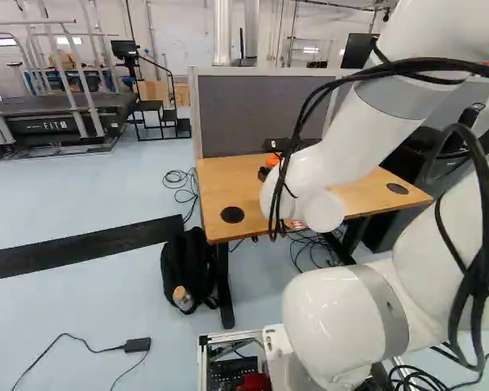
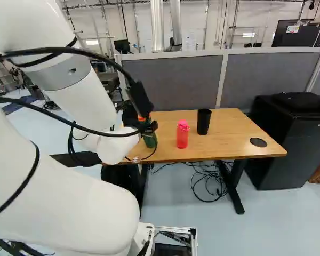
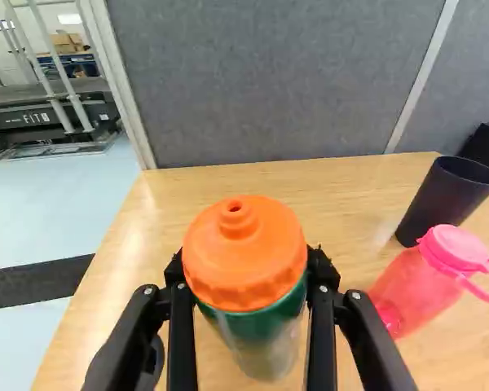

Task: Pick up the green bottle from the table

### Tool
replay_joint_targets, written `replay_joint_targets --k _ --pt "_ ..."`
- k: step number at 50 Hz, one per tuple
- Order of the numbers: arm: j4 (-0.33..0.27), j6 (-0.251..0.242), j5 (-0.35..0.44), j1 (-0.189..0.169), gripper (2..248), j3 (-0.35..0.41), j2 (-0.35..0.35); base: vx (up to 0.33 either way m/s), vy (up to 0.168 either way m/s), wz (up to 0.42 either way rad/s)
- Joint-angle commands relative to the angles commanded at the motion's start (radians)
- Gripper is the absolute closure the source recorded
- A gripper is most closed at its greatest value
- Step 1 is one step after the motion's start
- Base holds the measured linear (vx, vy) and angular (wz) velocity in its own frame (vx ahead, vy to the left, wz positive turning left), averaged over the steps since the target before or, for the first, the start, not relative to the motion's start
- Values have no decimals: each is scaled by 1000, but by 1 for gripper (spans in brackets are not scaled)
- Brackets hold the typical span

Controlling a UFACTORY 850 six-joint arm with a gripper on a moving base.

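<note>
So the green bottle (image 3: 261, 322) with the orange lid (image 3: 244, 248) is upright, and the 2 fingers (image 3: 183, 334) are clamped on it from both sides. It's over the surface (image 2: 229, 125), can't tell if its base touches. In the right base view there's a pink bottle (image 2: 182, 135) to its right, then a black cup (image 2: 204, 121). Grey divider (image 2: 170, 82) behind, backpack (image 1: 187, 269) on the floor.

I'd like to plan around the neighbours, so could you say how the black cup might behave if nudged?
The black cup looks tall for its width, so a push near the rim could well tip it. Its round sides suggest it would then roll. It appears rigid rather than floppy; I can't tell its weight.
</note>
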Motion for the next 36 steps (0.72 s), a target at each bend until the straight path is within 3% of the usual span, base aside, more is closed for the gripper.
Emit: replay_joint_targets --k 36 --pt "-35 0 2 -10 182 30 13 0 0 0"
